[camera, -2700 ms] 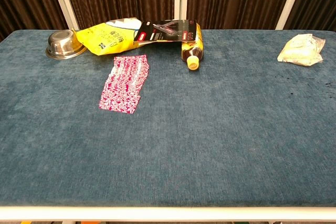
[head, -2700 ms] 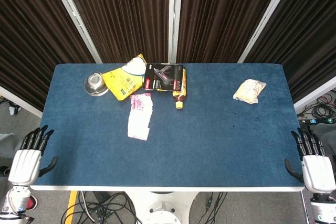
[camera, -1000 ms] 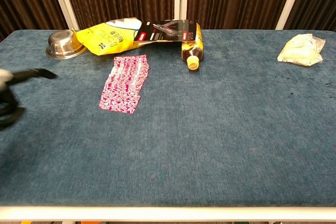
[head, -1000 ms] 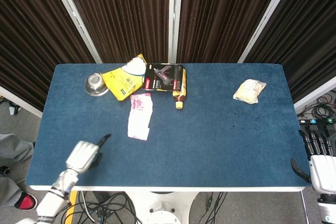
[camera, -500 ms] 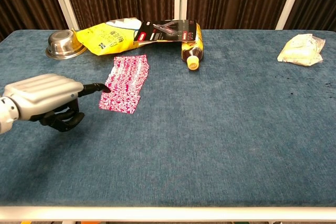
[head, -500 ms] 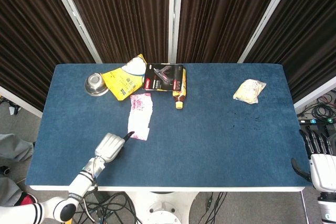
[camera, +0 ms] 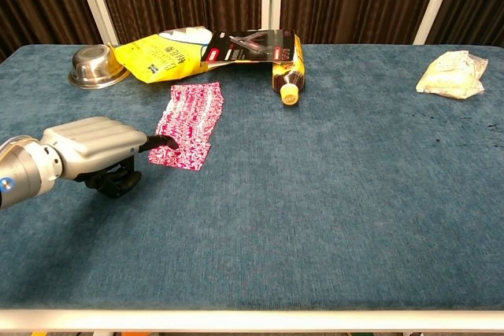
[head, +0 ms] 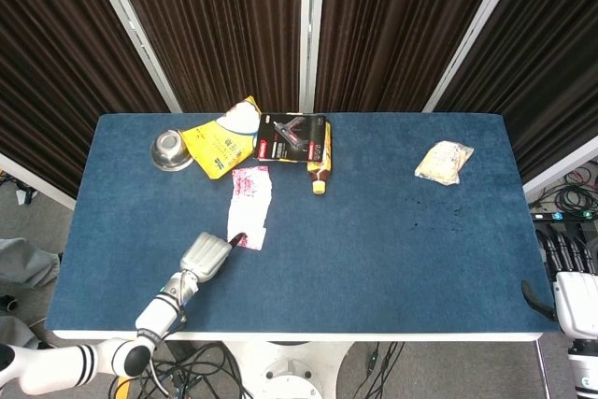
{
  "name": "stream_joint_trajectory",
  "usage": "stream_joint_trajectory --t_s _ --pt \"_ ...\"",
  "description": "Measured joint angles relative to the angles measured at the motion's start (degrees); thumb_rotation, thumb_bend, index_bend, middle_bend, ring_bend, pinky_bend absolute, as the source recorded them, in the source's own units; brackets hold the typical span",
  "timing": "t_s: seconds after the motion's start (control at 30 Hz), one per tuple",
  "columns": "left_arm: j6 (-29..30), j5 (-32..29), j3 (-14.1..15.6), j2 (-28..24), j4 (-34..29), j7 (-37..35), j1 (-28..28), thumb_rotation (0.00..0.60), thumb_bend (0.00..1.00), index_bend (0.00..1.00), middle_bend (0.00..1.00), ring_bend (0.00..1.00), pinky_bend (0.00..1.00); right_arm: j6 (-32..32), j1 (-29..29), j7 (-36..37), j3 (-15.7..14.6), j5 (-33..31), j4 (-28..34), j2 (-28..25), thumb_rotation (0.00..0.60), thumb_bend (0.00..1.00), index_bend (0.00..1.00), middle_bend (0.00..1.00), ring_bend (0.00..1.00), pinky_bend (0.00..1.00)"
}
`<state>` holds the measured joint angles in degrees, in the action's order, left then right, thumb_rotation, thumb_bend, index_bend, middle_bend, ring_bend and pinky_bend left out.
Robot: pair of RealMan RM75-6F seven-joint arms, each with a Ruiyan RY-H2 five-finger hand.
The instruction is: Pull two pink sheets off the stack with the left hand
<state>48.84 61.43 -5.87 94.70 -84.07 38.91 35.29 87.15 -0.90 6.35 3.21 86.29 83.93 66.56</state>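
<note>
A stack of pink patterned sheets (head: 249, 207) (camera: 189, 125) lies flat on the blue table (head: 374, 231), left of centre. My left hand (head: 207, 254) (camera: 98, 147) hovers low at the stack's near left corner. One dark fingertip (camera: 167, 142) is stretched out and touches the near edge of the top sheet; the other fingers are curled under the palm with nothing in them. My right hand (head: 572, 292) hangs off the table's near right corner, fingers apart and empty; the chest view does not show it.
Behind the stack stand a steel bowl (head: 169, 149) (camera: 98, 66), a yellow bag (head: 220, 142), a black and red package (head: 292, 137) and a lying bottle with a yellow cap (head: 320, 175). A pale wrapped packet (head: 444, 161) (camera: 451, 74) lies at the far right.
My left hand has come down from beside the table and swept right and forward, until its outstretched fingertip reached the stack's near edge. The right hand shifted slightly.
</note>
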Motion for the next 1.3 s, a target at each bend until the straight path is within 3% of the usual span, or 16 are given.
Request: stream_joint_trajectory --t_s 0.37,0.93,1.3 --pt "0.43 -6.79 1.98 -1.35 -1.21 3.07 2.0 0.6 0.64 0.13 0.92 0.9 0.94 0.12 0.01 -0.1 0.01 0.08 -0.01 0.08 0.6 0.27 0.0 0.0 0.0 0.0" --pt "4.38 -10.89 7.2 -8.52 -4.81 2.44 0.03 0.6 0.64 0.13 0.92 0.9 0.94 0.1 -0.28 -2.66 -0.2 0.76 1.73 0.33 0.6 0.27 0.0 0.0 0.0 0.0" --pt "7.69 -17.81 7.79 -13.38 -7.92 6.79 0.69 0.6 0.64 0.14 0.92 0.9 0.93 0.04 -0.52 -4.64 -0.23 0.96 3.17 0.46 0.6 0.27 0.0 0.0 0.0 0.0"
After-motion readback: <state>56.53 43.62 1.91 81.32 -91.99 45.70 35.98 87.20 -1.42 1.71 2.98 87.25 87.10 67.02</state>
